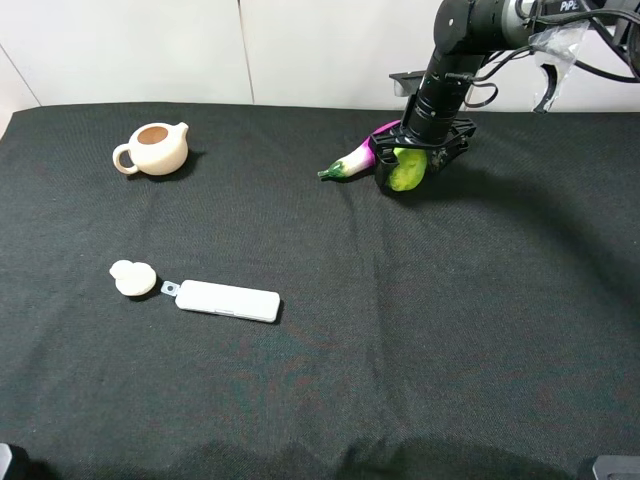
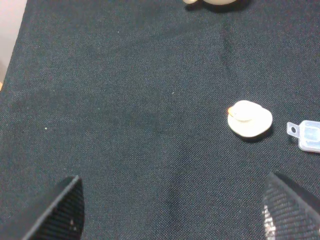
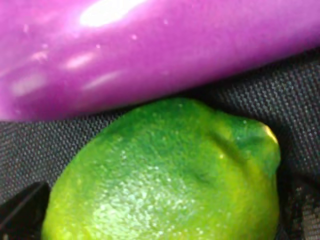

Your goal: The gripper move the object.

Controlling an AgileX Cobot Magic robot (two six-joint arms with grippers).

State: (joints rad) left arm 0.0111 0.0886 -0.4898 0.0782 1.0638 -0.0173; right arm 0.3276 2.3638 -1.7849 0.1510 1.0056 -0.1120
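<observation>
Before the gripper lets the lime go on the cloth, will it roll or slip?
The lime looks rounded, so it may roll a little, though the eggplant beside it could stop it. Its skin looks glossy and pebbled, so perhaps slightly slippery. The woven black cloth probably gives some friction.

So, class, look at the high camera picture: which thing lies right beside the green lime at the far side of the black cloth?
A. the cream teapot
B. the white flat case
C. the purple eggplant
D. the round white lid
C: the purple eggplant lies right beside the lime, under the right gripper, while the teapot, the white case and the round lid sit far off on the left.
</observation>
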